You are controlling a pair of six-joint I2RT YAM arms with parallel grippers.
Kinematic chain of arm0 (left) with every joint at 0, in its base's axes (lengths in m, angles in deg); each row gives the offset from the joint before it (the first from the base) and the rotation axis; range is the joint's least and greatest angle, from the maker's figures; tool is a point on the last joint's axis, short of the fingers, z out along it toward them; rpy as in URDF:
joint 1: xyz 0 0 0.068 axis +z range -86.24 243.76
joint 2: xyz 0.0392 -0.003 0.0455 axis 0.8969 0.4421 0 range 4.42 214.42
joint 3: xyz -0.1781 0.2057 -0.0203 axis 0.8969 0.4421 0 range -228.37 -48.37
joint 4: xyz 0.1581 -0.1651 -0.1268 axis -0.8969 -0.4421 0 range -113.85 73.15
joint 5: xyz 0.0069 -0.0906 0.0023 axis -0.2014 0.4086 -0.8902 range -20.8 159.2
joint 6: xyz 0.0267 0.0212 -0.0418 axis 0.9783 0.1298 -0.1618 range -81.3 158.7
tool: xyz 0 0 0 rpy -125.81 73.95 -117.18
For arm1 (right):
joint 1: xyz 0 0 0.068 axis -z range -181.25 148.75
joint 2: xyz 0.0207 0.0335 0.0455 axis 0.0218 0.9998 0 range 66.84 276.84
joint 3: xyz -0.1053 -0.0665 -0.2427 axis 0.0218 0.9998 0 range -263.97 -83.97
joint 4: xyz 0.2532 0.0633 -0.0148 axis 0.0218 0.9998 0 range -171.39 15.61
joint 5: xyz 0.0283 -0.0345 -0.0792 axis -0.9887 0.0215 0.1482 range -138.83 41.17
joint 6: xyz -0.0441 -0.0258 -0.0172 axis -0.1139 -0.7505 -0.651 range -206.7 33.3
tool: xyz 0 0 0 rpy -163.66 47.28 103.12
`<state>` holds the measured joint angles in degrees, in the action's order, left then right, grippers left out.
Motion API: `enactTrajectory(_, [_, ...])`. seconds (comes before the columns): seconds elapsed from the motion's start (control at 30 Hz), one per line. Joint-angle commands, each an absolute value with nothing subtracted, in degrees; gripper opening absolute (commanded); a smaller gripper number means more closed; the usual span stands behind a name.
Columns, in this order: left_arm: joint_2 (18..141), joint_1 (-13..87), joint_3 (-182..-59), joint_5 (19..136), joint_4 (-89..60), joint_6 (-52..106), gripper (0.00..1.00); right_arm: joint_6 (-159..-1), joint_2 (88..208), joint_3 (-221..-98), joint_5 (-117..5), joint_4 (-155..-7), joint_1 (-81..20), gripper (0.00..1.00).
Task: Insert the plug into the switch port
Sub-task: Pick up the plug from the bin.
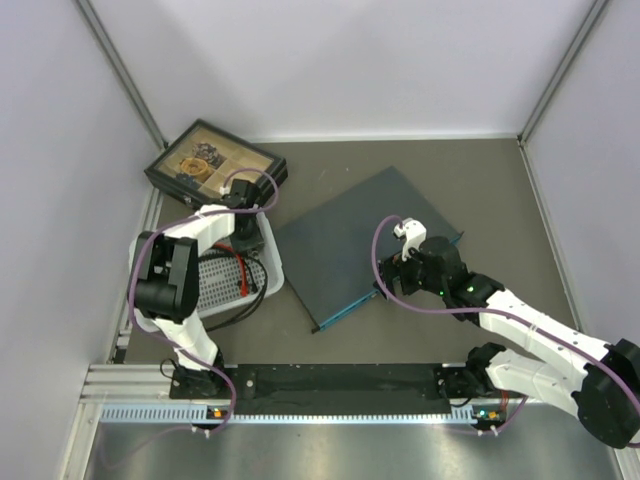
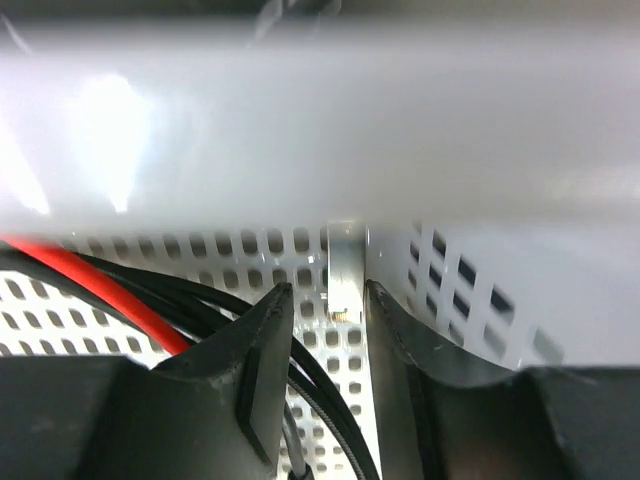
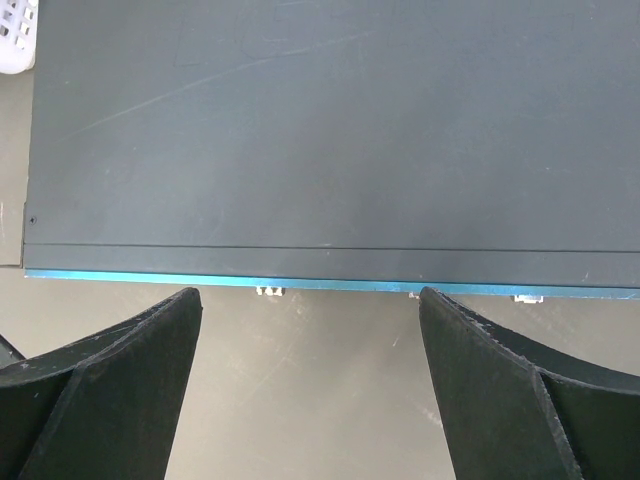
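Note:
The switch [image 1: 350,240] is a flat dark blue-grey box lying askew mid-table, its thin teal edge [image 3: 150,277] facing my right gripper [image 3: 310,295]. That gripper [image 1: 392,272] hovers open and wide just short of the edge, holding nothing. My left gripper [image 1: 245,262] reaches down into a white perforated basket [image 1: 272,275]. In the left wrist view a clear plug [image 2: 343,285] with gold contacts stands between the part-open jaws of that gripper [image 2: 322,290], close against the right finger [image 2: 385,320] and apart from the left one.
Red and black cables [image 2: 100,285] lie coiled in the basket under the left fingers. A black compartmented tray box [image 1: 215,160] sits at the back left. The basket's white rim [image 2: 320,130] fills the upper left wrist view. White walls enclose the table.

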<state>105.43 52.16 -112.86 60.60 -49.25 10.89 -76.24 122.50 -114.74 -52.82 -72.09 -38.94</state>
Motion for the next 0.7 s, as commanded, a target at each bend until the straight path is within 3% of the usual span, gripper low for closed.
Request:
enactTrajectory(0.0, [102.8, 51.8, -110.0, 62.3, -51.0, 10.1, 0.39, -77.0, 122.6, -114.7, -53.3, -74.4, -38.3, 0.88])
enactTrajectory(0.07, [102.7, 51.8, -109.5, 62.5, -50.1, 10.0, 0.38, -76.9, 122.6, -114.8, -53.2, -74.4, -38.3, 0.88])
enactTrajectory(0.1, [102.7, 51.8, -109.1, 62.4, -49.6, 10.0, 0.33, -76.9, 122.5, -114.7, -53.1, -74.4, -38.2, 0.88])
enactTrajectory(0.3, [104.9, 51.7, -109.7, 64.7, -47.9, 9.9, 0.29, -76.9, 122.5, -114.7, -53.1, -74.3, -38.3, 0.88])
enactTrajectory(0.67, [107.7, 51.8, -111.9, 62.7, -45.3, 9.9, 0.29, -77.0, 122.7, -114.8, -52.8, -74.9, -38.3, 0.88])
